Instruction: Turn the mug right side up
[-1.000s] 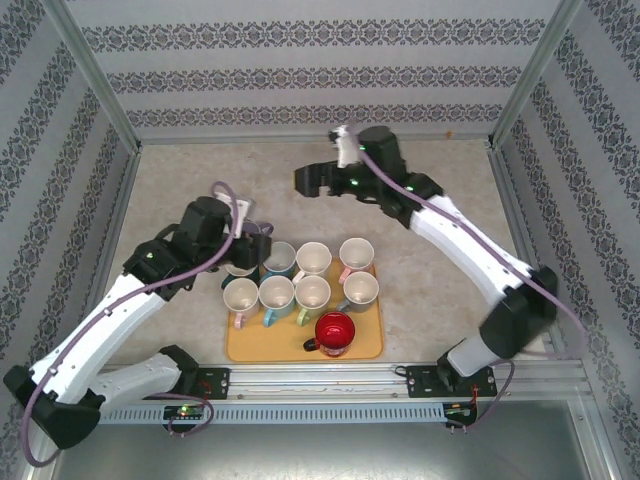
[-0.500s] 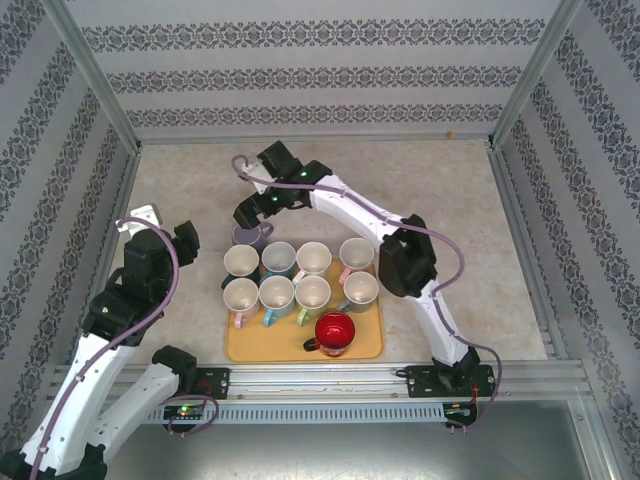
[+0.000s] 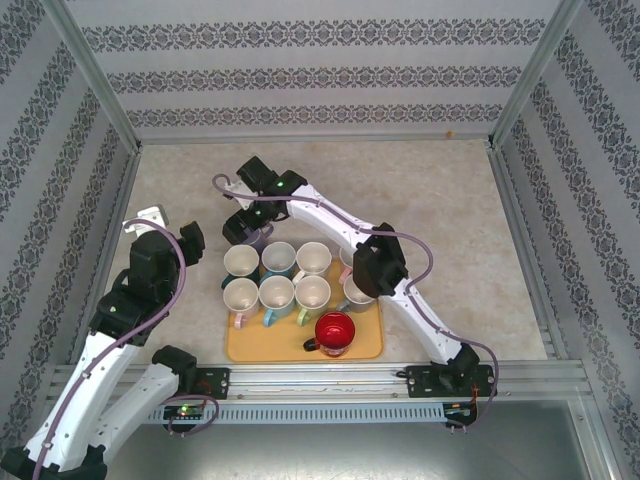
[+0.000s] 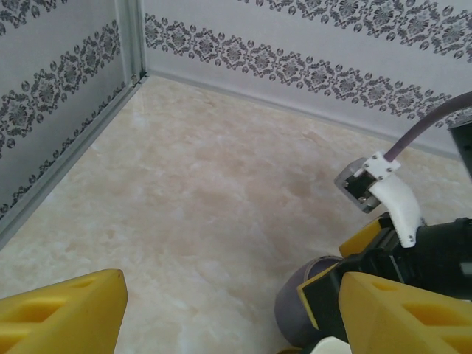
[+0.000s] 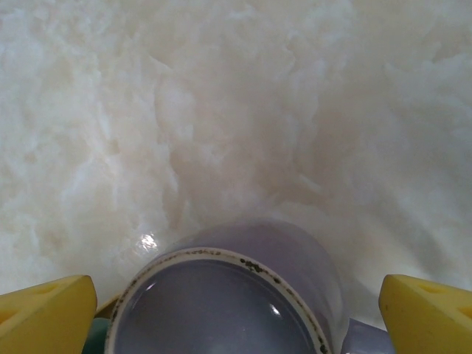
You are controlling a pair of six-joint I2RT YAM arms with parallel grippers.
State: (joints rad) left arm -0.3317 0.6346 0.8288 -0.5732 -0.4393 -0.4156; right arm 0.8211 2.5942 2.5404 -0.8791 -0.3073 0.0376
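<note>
A purple mug (image 3: pixel 257 238) stands upside down on the table just behind the tray's back left corner. Its unglazed foot ring faces up in the right wrist view (image 5: pixel 221 295). My right gripper (image 3: pixel 245 222) hovers right over it, open, one yellow fingertip (image 5: pixel 44 313) on each side and clear of the mug's wall. My left gripper (image 3: pixel 172 226) is open and holds nothing, drawn back to the left. In its wrist view (image 4: pixel 232 317) the purple mug (image 4: pixel 302 306) sits at the lower right, partly behind the right gripper (image 4: pixel 383 258).
An orange tray (image 3: pixel 240 350) near the front edge holds several upright mugs and a red mug (image 3: pixel 335 333) at its front. The right arm's forearm crosses above the tray's back right. Patterned walls close in the left, back and right; bare table lies behind the mug.
My left gripper opened and drew back left from the purple mug. My right arm swung from the back centre over to the mug and came down around it.
</note>
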